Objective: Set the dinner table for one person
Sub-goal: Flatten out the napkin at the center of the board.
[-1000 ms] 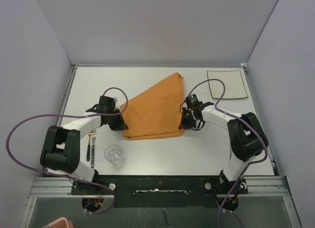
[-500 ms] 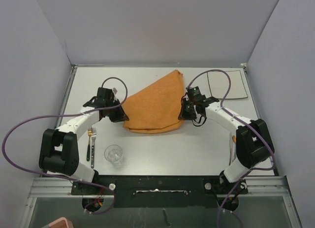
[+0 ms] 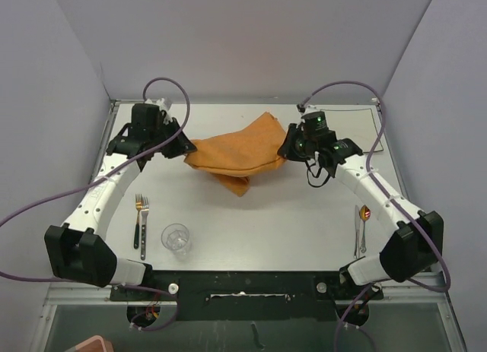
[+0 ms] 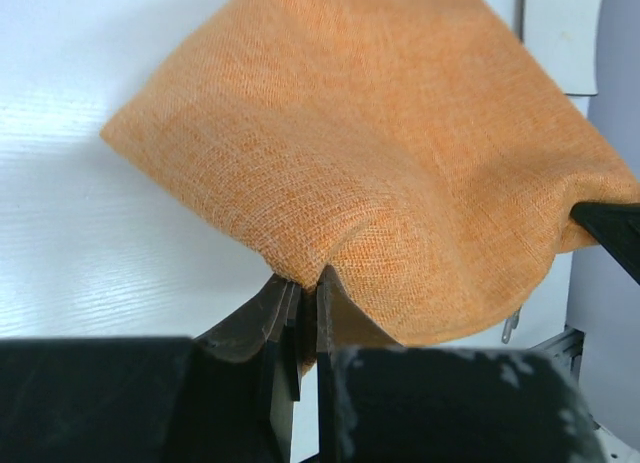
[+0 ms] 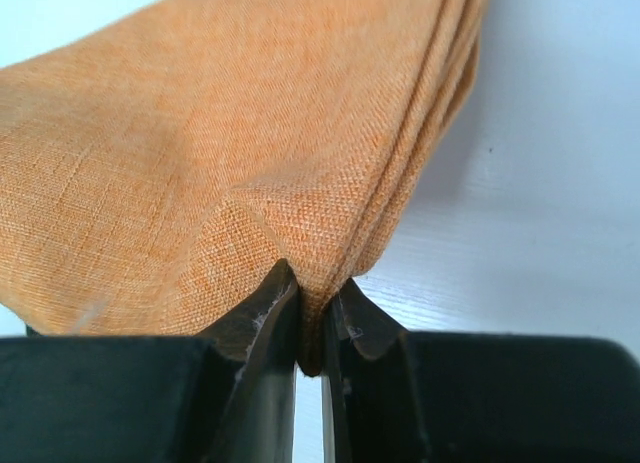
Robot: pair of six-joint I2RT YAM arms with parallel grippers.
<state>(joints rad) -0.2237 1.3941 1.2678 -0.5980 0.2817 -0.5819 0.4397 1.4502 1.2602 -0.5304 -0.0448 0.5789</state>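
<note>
The large flat rectangular off-white bench (image 3: pixel 274 215), trimmed with thin metal edging, fills the middle of the overhead view, from the arm bases at the bottom of the frame up to the grey walls at the top. Its surface is smooth and matte, with a faint grain in the wrist views.

Over its upper centre a folded orange woven cloth mat (image 3: pixel 236 150) hangs slung between the two arms. It sags in the middle, and one corner droops toward the centre of the frame. The weave is coarse, like burlap.

The left claw (image 3: pixel 185 145) is pinched together on the mat's left edge, where the left wrist view shows the fabric puckering at the dark fingers (image 4: pixel 280 318). The right claw (image 3: pixel 288 148) is clamped on the right edge, over several stacked layers.

At lower left, dark-handled metal cutlery (image 3: pixel 141 223) lies just beside a clear round drinking glass (image 3: pixel 176 238). At lower right, a slim metal knife (image 3: pixel 356 230) and a spoon (image 3: pixel 364 215) lie side by side.
</note>
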